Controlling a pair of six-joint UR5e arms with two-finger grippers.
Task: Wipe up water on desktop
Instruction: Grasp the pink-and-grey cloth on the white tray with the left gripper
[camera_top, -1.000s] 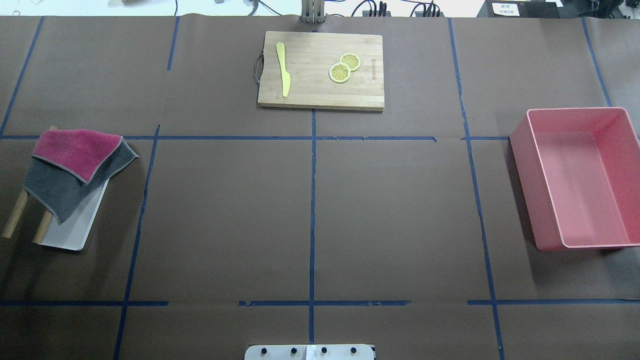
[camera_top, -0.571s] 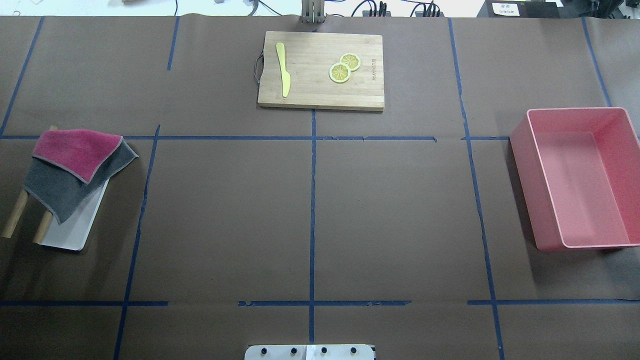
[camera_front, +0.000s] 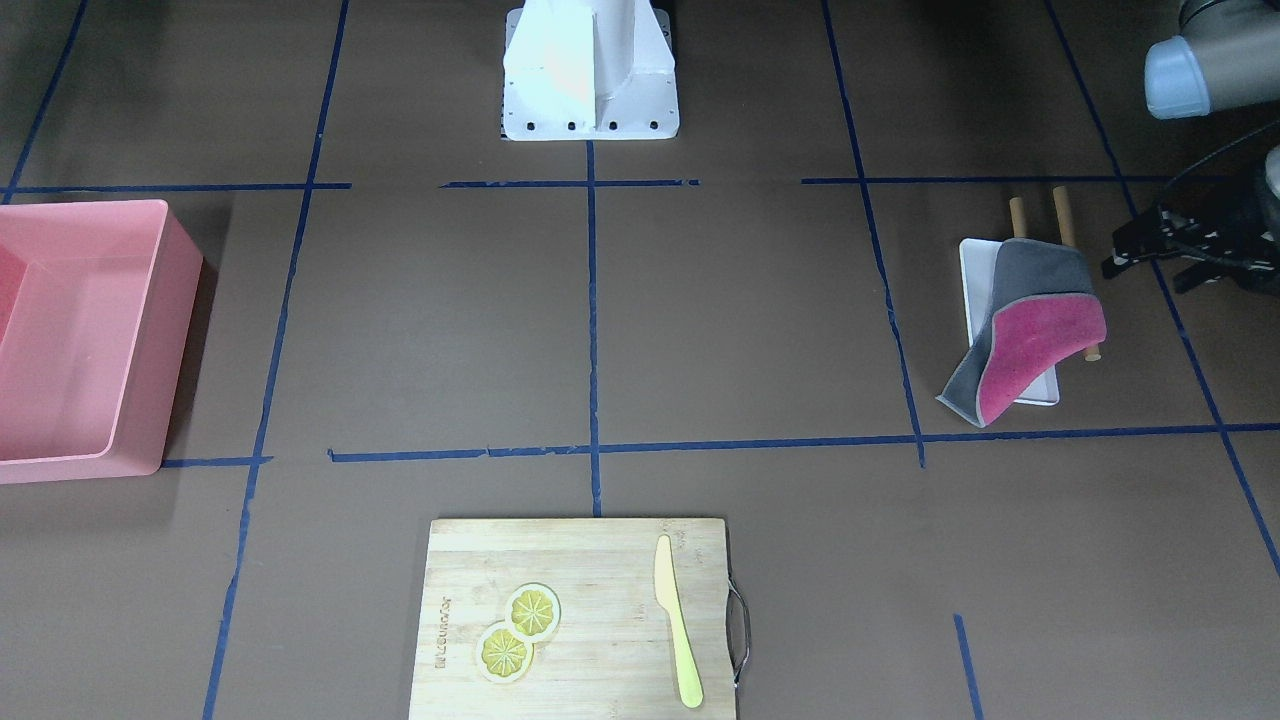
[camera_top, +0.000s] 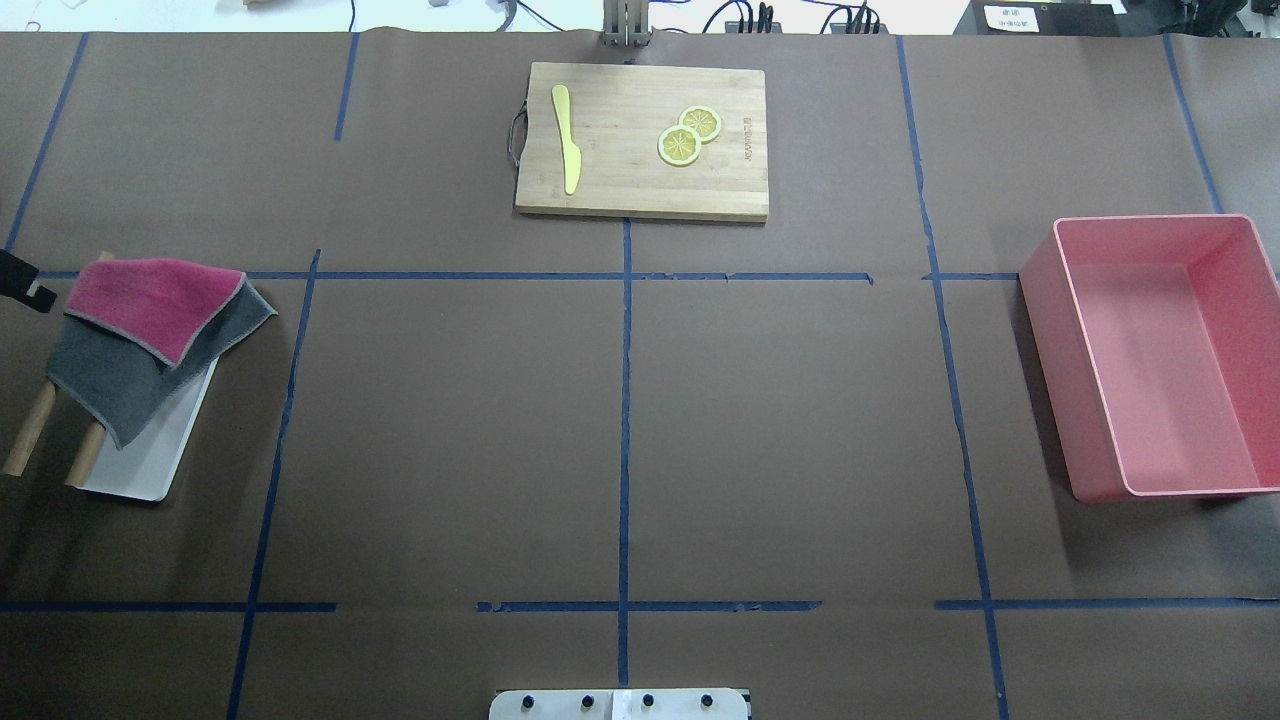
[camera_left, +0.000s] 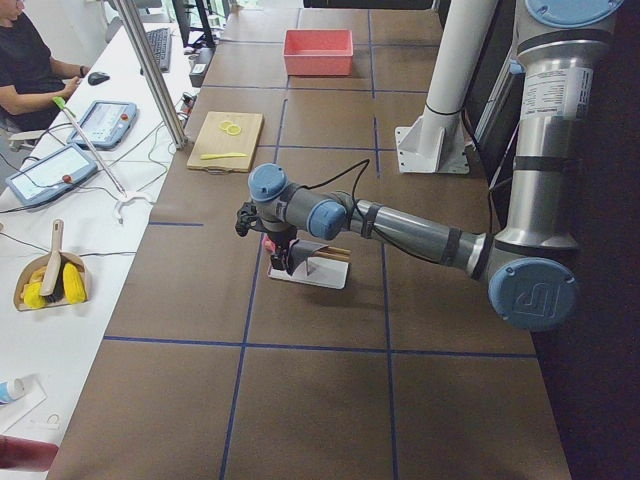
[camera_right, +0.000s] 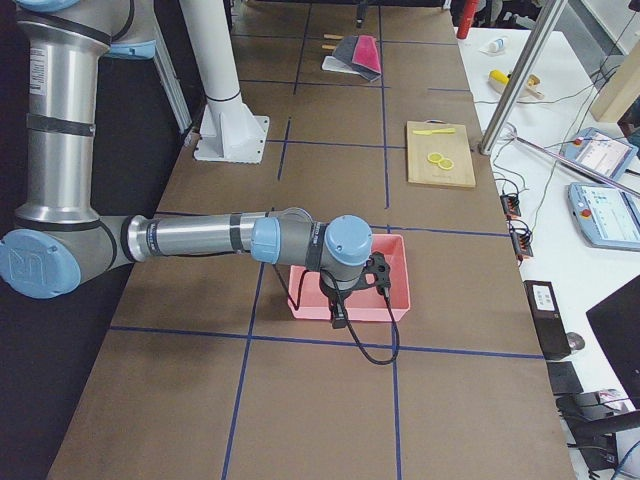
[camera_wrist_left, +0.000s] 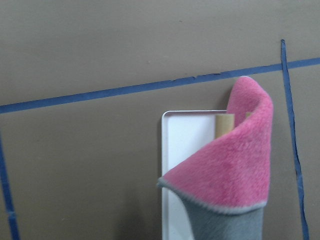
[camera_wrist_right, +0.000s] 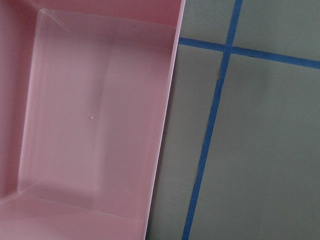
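The flat dark-brown desktop (camera_top: 450, 430), marked by blue tape lines, covers the whole table. At its left edge the left gripper (camera_front: 1146, 276) is held just beside a pink and grey cloth (camera_top: 150, 330); its fingers are seen spread apart, with nothing between them. The cloth is draped over two wooden rods (camera_top: 85, 455) and a white rectangular tray (camera_top: 150, 465). At the middle of the far edge a light wooden cutting board (camera_top: 640, 185) is laid. Near the right edge a pink plastic box (camera_top: 1050, 400) is placed; the right gripper (camera_right: 375, 278) is held above it, and it is open.
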